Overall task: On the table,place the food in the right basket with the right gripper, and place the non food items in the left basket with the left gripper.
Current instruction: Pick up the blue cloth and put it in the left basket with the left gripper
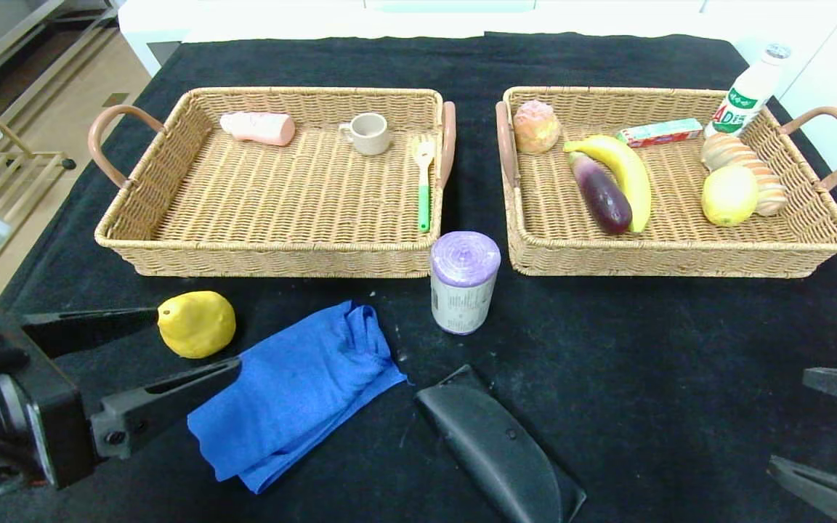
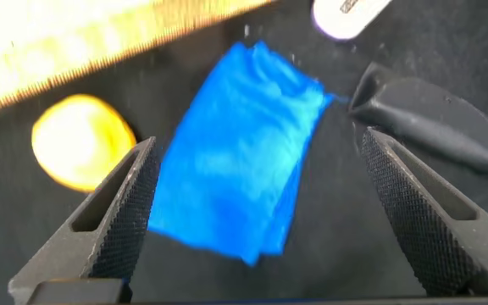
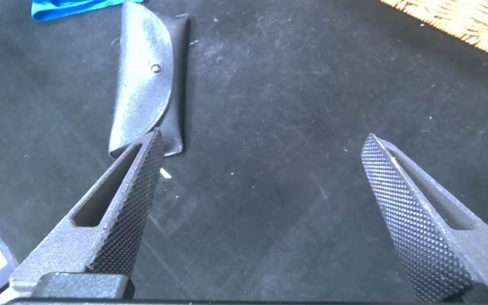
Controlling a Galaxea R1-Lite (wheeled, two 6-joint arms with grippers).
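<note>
My left tool (image 1: 197,345) hangs wide open low over the table (image 1: 680,349), its fingers flanking the yellow lemon (image 1: 196,324) and the blue cloth (image 1: 295,392). Between cloth and black case (image 1: 498,447) runs bare table; the purple roll (image 1: 463,282) blocks the gap between the baskets.

Black tapered tool fingers (image 2: 125,212) (knurled inner pads), screw-fastened

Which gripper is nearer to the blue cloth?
Left. The left gripper is open right beside the blue cloth; the right gripper is open far across the table.
</note>
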